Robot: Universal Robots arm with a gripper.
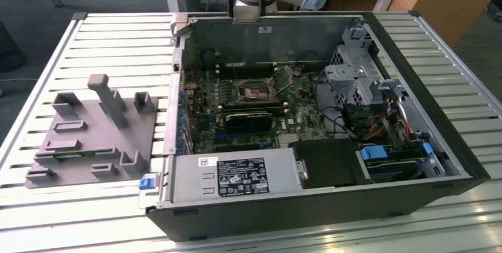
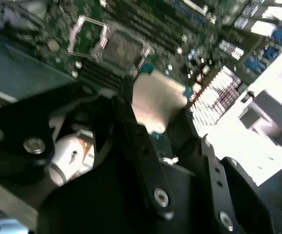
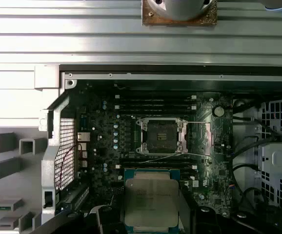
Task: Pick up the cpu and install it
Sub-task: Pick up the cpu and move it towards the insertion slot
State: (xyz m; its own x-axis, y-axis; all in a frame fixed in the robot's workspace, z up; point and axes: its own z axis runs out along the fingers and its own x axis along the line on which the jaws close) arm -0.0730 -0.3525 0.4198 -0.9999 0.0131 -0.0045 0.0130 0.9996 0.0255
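The cpu [image 3: 151, 200] — flat, square, silvery-grey top, greenish edge — is pinched in the gripper [image 2: 156, 114] over the motherboard [image 3: 107, 146].

Black end effector [image 2: 158, 105], silver screws [image 2: 161, 196]

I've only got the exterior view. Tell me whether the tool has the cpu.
Observer: Yes. In both wrist views the tool is shut on the cpu. Its fingers are on two opposite edges, and the metal top faces the camera.
Operator: Now tell me if it's seated in the socket.
Observer: Not yet. In the first wrist view the socket shows whole and bare, with no chip in it, and the cpu is apart from it.
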